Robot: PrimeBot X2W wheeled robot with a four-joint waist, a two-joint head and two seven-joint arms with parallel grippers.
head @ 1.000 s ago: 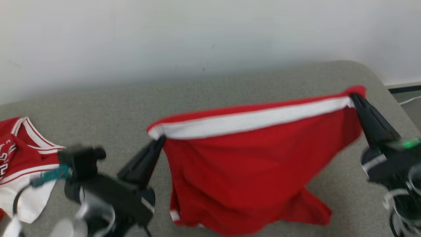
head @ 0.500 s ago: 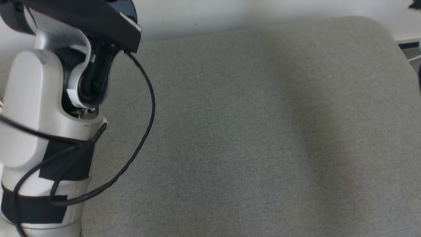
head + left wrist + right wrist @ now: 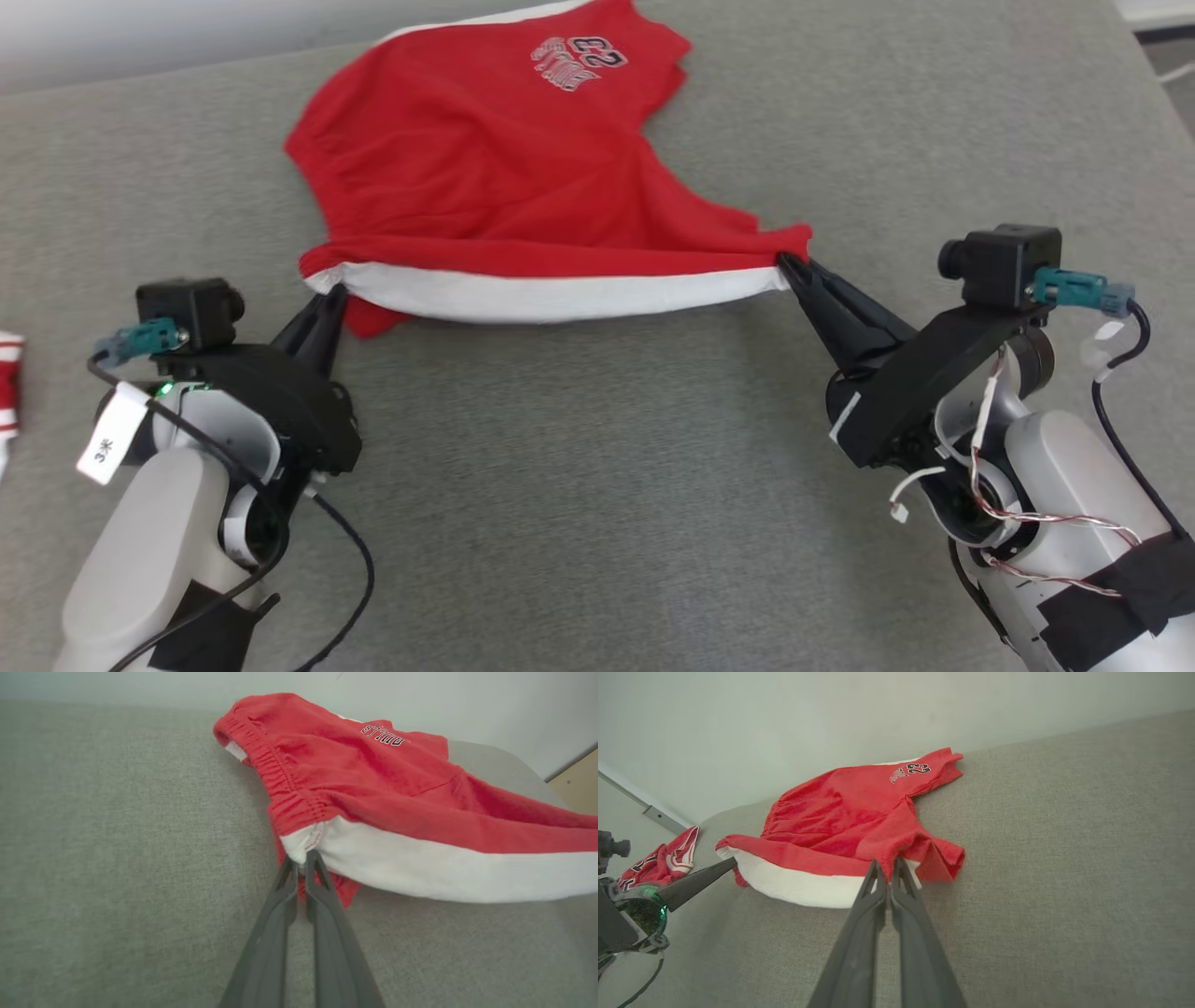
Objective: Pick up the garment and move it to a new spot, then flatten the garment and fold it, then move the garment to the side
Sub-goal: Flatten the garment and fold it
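**Red shorts stretched between two pinches, far side rumpled**

At the far left edge a second red-and-white jersey (image 3: 7,373) lies apart on the grey counter (image 3: 597,485). The left fingers (image 3: 317,327) are closed on the garment (image 3: 485,177), pinching the left end of its white band (image 3: 551,294). The band runs taut across to the right fingers (image 3: 831,303), closed on its other end. The rest of the shorts lies rumpled on the counter beyond. Both pinches look thin, so an uneven pull could slip one corner free. Dragging could also bunch the far leg into a fresh crease.
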